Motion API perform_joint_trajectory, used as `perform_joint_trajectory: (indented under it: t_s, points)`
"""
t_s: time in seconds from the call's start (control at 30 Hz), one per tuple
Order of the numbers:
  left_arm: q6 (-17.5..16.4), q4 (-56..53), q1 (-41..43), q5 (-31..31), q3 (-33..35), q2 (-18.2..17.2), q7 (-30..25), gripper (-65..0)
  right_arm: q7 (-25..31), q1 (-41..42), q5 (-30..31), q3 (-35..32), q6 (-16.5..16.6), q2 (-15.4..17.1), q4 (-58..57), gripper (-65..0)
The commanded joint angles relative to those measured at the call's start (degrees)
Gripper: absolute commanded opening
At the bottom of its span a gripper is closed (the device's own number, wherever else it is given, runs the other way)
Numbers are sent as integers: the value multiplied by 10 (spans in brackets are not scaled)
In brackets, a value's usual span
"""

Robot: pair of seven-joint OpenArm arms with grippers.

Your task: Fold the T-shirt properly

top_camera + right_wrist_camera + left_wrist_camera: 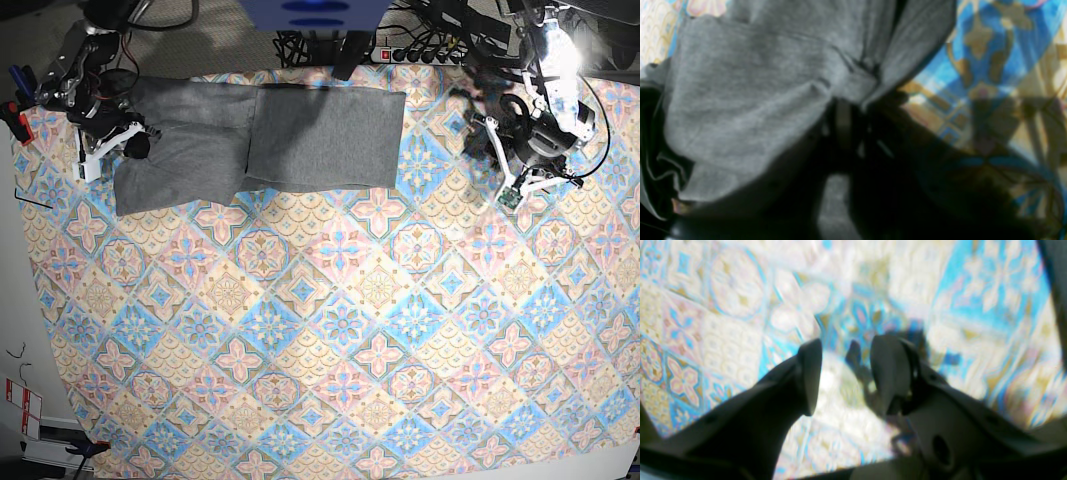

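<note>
The grey T-shirt [260, 140] lies partly folded at the back of the patterned tablecloth [340, 330], with one panel lapped over its right half. My right gripper [138, 145] is at the shirt's left edge. In the right wrist view this gripper [853, 103] is shut on a bunched fold of the grey fabric [746, 93]. My left gripper [480, 135] hovers over bare cloth to the right of the shirt. In the left wrist view it [848, 373] is open and empty, and a strip of the shirt shows at the upper right edge.
A power strip with cables [430, 48] and a blue unit [315, 15] sit behind the table's back edge. A red clamp [10, 118] is at the left edge. The cloth's left edge [25, 330] borders a white floor.
</note>
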Motion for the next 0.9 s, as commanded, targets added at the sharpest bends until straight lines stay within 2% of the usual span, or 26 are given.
perform_joint_trajectory:
  t_s: [0.0,0.1,0.27,0.4,0.57,0.7,0.87]
  points:
    - [1,6,5,6,-2,-3,-9,-378,-49,-7,-27,-6,5,-5,-3,-646]
    - [1,-19,13,10,7,-2,-9,-378,-64,-7,-27,-4,5,-5,45,-640]
    - [1,-75,10,7,61,-1,-10,-379,-133,-8,-30,-7,5,-5,189,-641]
    - [1,-103,-12,12,72,29,-10,-379,-180,-8,-30,-7,5,-5,272,-641]
    - [1,-112,-29,8,133,39,-10,-379,-213,-8,-30,-7,5,-5,319,-641]
    - [1,-112,-32,13,163,69,-10,-379,-235,-12,-27,-9,5,-6,348,-641]
    - [1,-148,-56,14,198,96,-9,-379,-232,-44,-27,-77,5,-6,367,-641]
